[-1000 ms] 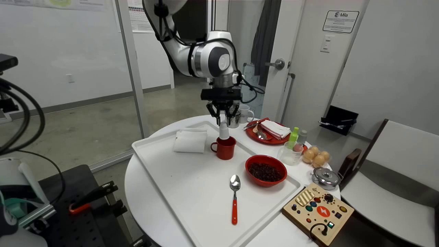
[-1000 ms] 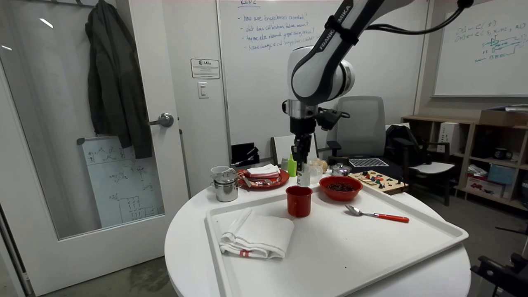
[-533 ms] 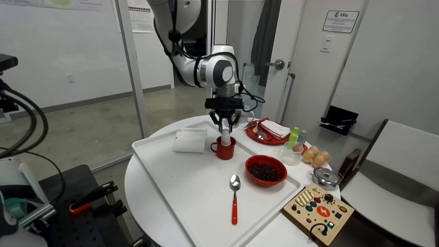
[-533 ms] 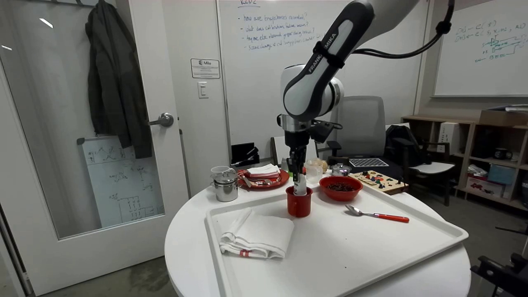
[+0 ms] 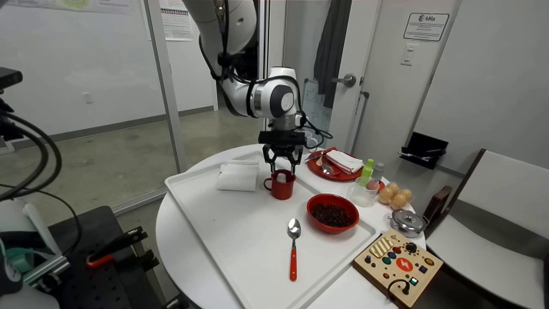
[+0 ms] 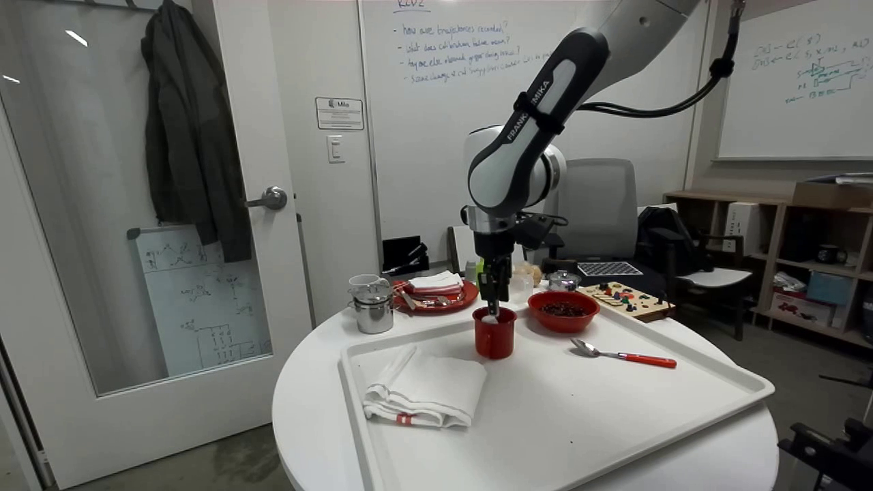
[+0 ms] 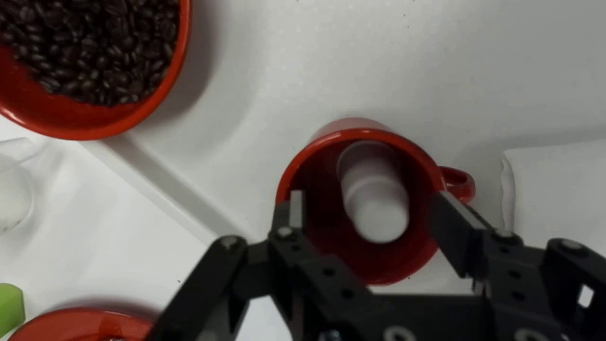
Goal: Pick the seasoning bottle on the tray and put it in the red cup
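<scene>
Seasoning bottle [image 7: 376, 194] and gripper [image 5: 283, 168] both sit lower than 0.5 s ago: the bottle has dropped out of the 2 fingers [image 7: 454, 232] and into the red mug [image 5: 282, 191], and those fingers have spread. We see them parted, gripping nothing, just over the mug's rim; the bottle is inside the mug below them, seemingly leaning, its outline blurred.

We take the release as done and only the retreat as left. What worries us is the rim: in the wrist view the fingers lie over opposite sides of it, so drifting sideways on the way up could catch the rim or handle [image 7: 464, 189] and topple the mug onto the white tray [image 5: 253, 240]. Closing again too soon might pinch the bottle's top and pull it back out. A low swing could also knock the red bowl [image 7: 52, 106] of coffee beans [image 7: 94, 52], near the gripper.

High above the gripper, the forearm [image 6: 508, 167] reads "FRANK" and "MIKA", with a strap [image 6: 539, 114] hiding letters between. Beyond the gripper, a wall sign [image 6: 339, 113] says "Mila"; its smaller lines defeat us. Behind the forearm, a whiteboard [image 6: 423, 136] seems to ask "how are trajectories recorded?". On the bottle itself we can make out no label.
</scene>
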You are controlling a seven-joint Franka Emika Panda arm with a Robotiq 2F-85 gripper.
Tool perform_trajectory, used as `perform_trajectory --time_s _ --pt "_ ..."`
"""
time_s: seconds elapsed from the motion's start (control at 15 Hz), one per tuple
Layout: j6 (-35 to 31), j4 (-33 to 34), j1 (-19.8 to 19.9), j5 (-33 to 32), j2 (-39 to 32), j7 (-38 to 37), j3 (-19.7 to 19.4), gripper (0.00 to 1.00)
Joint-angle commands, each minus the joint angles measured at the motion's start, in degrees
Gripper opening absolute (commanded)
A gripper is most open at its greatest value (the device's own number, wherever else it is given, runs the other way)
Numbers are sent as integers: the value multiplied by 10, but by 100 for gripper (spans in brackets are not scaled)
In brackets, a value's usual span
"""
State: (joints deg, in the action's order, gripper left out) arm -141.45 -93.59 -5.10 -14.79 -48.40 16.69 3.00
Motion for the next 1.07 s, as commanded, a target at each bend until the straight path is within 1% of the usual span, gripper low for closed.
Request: perform_trajectory --time_s 0.0,0.07,0.2,0.27,0.33,0.67,1.0 --pt "1 2 0 0 -1 0 1 69" --pt "1 2 0 0 -1 0 1 92" --pt "8 -8 -3 3 14 -2 6 98" --pt "15 -17 -12 2 27 -10 8 100" --pt "23 -23 -8 4 42 -3 13 100" --pt "51 -81 -22 -2 143 -17 18 100" --pt "62 -157 -15 9 245 -36 21 100"
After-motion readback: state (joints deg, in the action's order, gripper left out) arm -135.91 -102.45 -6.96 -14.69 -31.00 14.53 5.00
